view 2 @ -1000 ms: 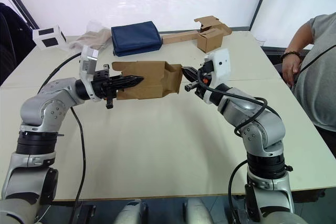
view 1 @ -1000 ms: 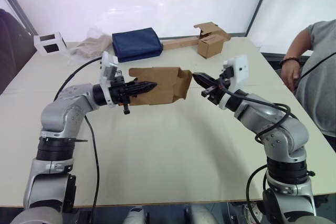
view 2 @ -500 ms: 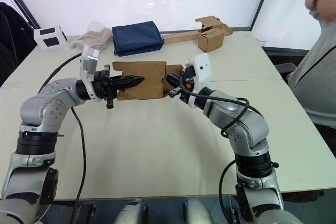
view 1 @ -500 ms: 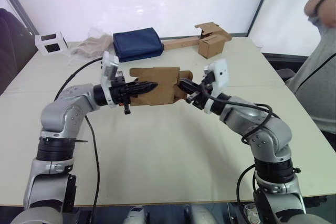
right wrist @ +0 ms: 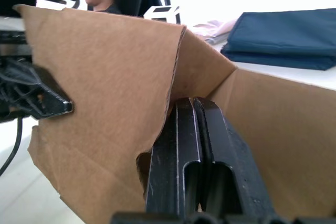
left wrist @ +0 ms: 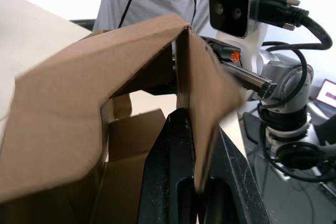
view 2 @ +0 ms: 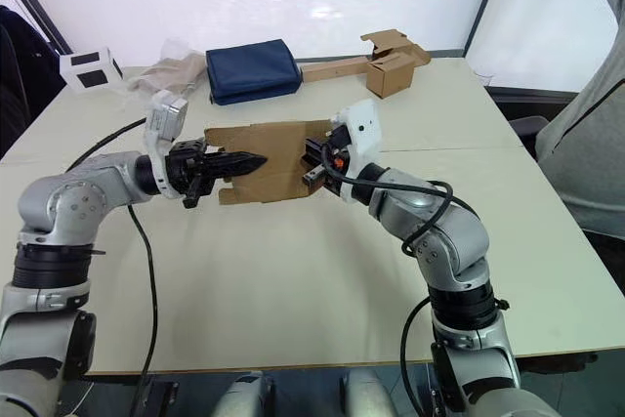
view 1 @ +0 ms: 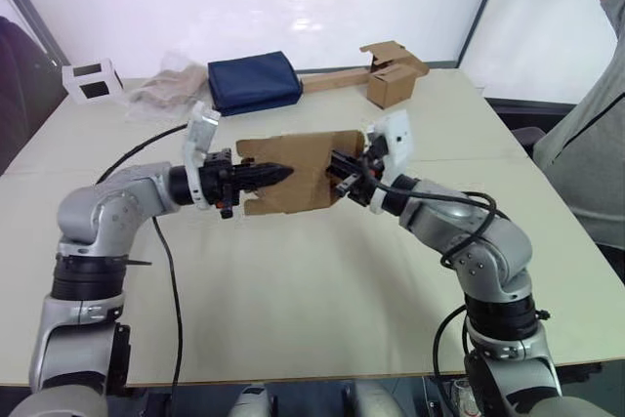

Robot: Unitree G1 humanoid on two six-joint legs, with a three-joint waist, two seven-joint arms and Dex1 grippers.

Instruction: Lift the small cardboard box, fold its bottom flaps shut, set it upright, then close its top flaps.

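Now, small cardboard box (view 1: 293,171) held clear above the desk (view 1: 293,280), mid-air between both arms, lying on its side. Left gripper (view 1: 276,173) reaching in from nine o'clock, fingers (left wrist: 181,182) clamped shut on a wall panel, one finger either side of the cardboard. Right gripper (view 1: 338,165) pushed in from three o'clock against the end flaps (view 2: 317,153), fingers (right wrist: 197,161) pressed together, tips buried in the fold; apparently nothing pinched between them.

Biggest worry: box hanging from a single pinch on thin board, so a hard shove from the right could twist it out of the left grip or crease the wall. Could also fold the flaps unevenly, one tucked under another.

Both forearms roughly level, elbows out wide, wrists aimed at each other across the box. Other boxed strip (view 1: 389,80) far off at one o'clock, untouched.
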